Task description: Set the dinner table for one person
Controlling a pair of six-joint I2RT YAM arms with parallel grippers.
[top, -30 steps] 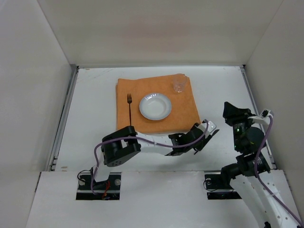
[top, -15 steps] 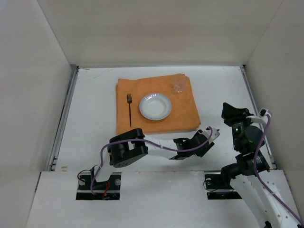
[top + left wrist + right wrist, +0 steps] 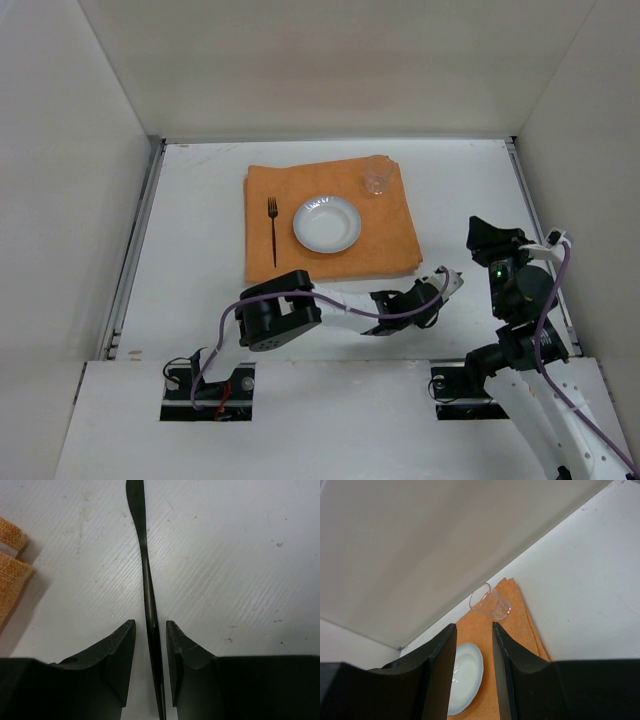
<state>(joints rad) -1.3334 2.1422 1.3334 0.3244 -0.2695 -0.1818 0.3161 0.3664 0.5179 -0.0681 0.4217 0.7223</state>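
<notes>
The dinner table (image 3: 200, 230) is a white top carrying an orange cloth (image 3: 390, 235). On the cloth lie a black fork (image 3: 272, 230), a white plate (image 3: 327, 223) and a clear glass (image 3: 376, 177). My left gripper (image 3: 448, 282) reaches low over the table just off the cloth's near right corner. In the left wrist view its fingers (image 3: 122, 650) straddle a slim black utensil handle (image 3: 148, 580) lying flat on the table, with a thin gap on each side. My right gripper (image 3: 478, 232) hangs raised at the right, open and empty, facing the glass (image 3: 491, 602) and plate (image 3: 465, 677).
Metal rails (image 3: 135, 250) run along the table's side edges, and white walls close it in on three sides. The cloth's folded corner (image 3: 12, 565) lies just behind the left gripper. The right arm's wrist stands close to the left gripper.
The left gripper has shifted a little toward the near edge and lower beside the cloth corner, and its jaws have narrowed around the black utensil handle. The right arm has barely moved.
</notes>
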